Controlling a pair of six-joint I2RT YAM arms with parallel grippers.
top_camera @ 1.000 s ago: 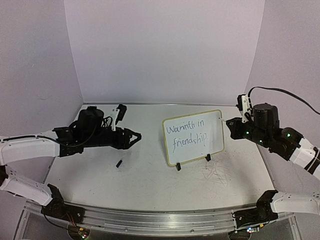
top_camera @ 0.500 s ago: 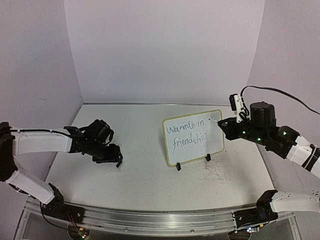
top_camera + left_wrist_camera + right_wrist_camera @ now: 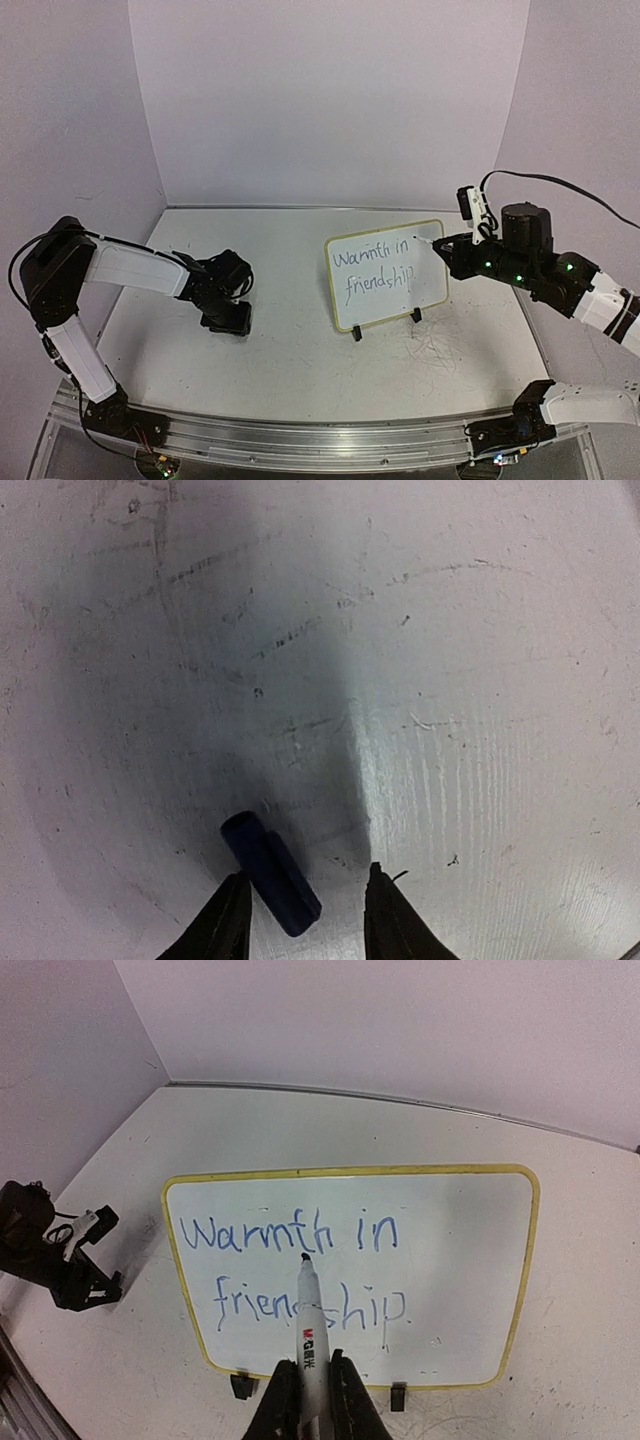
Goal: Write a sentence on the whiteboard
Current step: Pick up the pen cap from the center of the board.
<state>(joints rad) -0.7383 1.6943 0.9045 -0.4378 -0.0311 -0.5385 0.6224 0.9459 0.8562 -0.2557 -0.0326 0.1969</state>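
The whiteboard (image 3: 425,290) stands propped on two black clips at centre right, yellow-framed. The sentence (image 3: 375,268) on it reads "Warmth in friendship" in two lines, also legible in the right wrist view as the sentence (image 3: 290,1235) on the whiteboard (image 3: 470,1260). My right gripper (image 3: 452,250) is shut on a white marker (image 3: 311,1330), whose bare tip hovers just off the board's face. My left gripper (image 3: 228,320) points down at the table left of the board. Its jaws stand apart around a dark blue marker cap (image 3: 270,875) that lies against the left finger, with the left gripper (image 3: 306,872) open.
Grey scribbles (image 3: 435,350) mark the tabletop in front of the board. White walls close the table at the back and sides. The metal rail (image 3: 320,440) with both arm bases runs along the near edge.
My left arm has swung from a level pose down over the marker cap, and its jaws have narrowed around it. My right gripper has edged left toward the board with the marker.
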